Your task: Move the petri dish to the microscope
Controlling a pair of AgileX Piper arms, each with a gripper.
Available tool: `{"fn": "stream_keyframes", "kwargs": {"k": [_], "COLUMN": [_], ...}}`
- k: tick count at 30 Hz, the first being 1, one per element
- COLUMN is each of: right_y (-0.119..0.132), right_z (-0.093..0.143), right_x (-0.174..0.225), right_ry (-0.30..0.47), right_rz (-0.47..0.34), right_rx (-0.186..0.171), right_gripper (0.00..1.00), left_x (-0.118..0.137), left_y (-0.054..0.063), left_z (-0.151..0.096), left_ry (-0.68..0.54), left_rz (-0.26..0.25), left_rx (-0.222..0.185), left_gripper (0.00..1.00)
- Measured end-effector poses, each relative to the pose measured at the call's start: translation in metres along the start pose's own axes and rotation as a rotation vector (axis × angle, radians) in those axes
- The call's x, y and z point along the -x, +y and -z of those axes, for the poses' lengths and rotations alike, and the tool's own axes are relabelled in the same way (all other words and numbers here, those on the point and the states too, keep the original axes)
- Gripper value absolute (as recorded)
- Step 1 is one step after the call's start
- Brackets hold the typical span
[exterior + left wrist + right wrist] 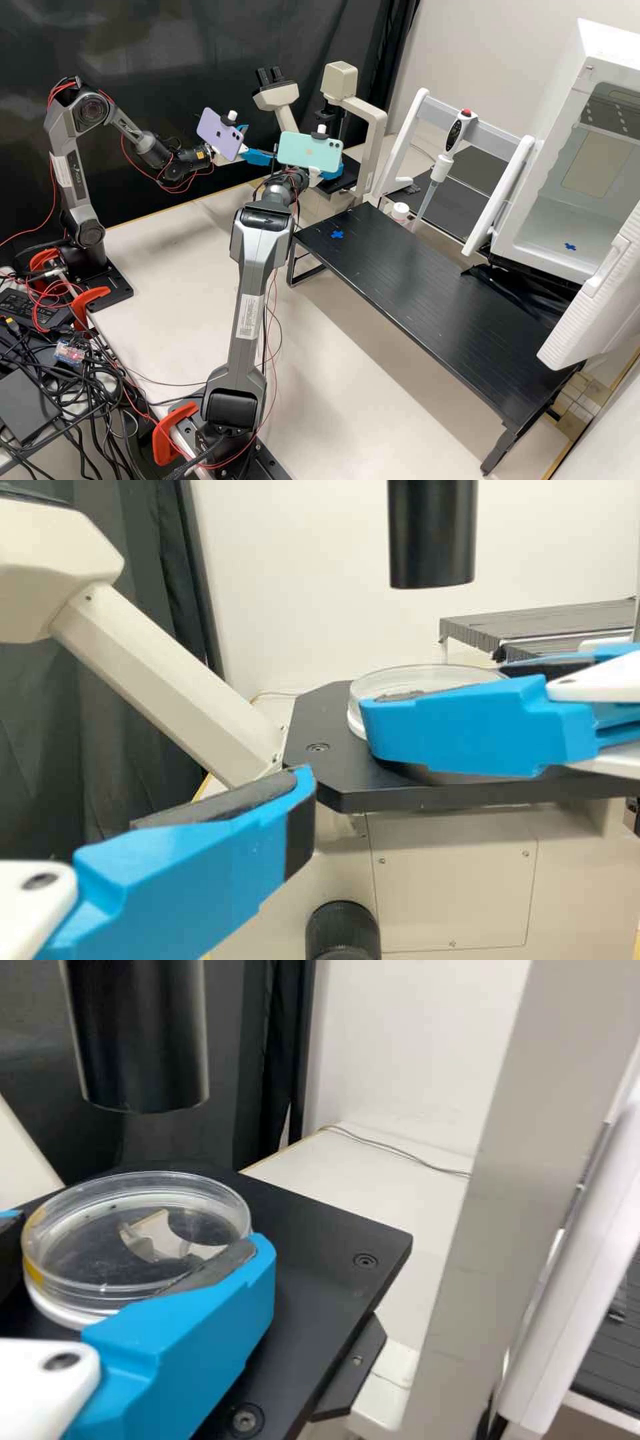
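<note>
In the high view my left gripper (259,143) stands open at the microscope's left. In the left wrist view, one finger of my left gripper (225,855) shows low, apart from the dish. My right gripper (332,173), partly behind the green phone, is at the microscope stage (347,175). In the right wrist view my right gripper (136,1235) is open around the clear round petri dish (150,1185), a pad at either side. The left wrist view shows the petri dish (430,676) upright at the black stage (320,715), partly behind a blue finger of the right gripper; contact beneath is hidden.
A black microscope cylinder (432,535) hangs above the stage, with the beige eyepiece arm (160,670) beside it. A pipette (448,157) hangs on a white-and-grey rack right of the microscope. A black raised platform (427,300) and an open white chamber (567,220) stand farther right.
</note>
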Motion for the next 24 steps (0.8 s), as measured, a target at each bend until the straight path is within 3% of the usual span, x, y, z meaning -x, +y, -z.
{"fn": "stream_keyframes", "kwargs": {"k": [7,13,15,19,24], "right_y": [0.002,0.004,0.01,0.015,0.025], "right_z": [-0.003,-0.006,-0.005,-0.006,0.0], "right_x": [0.001,0.027,0.041,0.077,0.136], "right_ry": [0.016,0.064,0.086,0.134,0.258], "right_rz": [-0.005,0.018,0.012,-0.043,-0.177], "right_rx": [0.032,-0.002,0.007,0.035,0.078], "right_gripper": [1.0,1.0,1.0,1.0,1.0], "left_x": [0.0,0.0,0.0,0.0,0.0], "left_y": [0.0,0.0,0.0,0.0,0.0], "left_z": [0.0,0.0,0.0,0.0,0.0], "left_ry": [0.0,0.0,0.0,0.0,0.0], "left_rz": [0.0,0.0,0.0,0.0,0.0], "left_rx": [0.0,0.0,0.0,0.0,0.0], "left_gripper": [1.0,1.0,1.0,1.0,1.0]}}
